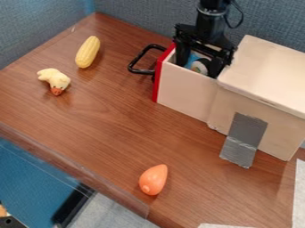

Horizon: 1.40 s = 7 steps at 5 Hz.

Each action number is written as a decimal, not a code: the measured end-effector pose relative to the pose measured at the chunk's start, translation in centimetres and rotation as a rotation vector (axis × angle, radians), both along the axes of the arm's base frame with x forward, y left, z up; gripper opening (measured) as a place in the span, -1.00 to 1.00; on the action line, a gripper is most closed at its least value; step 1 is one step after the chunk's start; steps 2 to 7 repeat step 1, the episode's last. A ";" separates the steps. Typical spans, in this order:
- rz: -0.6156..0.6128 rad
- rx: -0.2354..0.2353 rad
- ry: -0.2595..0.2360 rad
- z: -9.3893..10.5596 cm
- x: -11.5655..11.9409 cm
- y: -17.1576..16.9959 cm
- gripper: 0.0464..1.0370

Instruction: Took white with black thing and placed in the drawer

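Behind the brown wooden tabletop (101,120) — blue-grey textured walls (140,15).

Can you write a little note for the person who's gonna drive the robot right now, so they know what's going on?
Gripper: down at the open drawer. I can't tell if it's holding anything.
White and black thing: in the drawer's opening, below the gripper's body, with something blue beside it.
Done: the drawer is open and the thing is at its place.
Left: probably make sure it's let go, then lift clear of the drawer walls.
Out on the table: corn, yellow toy animal, orange toy.
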<state>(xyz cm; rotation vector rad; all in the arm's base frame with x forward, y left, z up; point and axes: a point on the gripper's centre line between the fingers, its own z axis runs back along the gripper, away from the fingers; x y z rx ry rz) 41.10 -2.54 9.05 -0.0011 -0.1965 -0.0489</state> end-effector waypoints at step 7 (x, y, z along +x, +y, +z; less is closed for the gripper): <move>0.015 0.000 -0.074 3.7 -1.1 1.1 0.92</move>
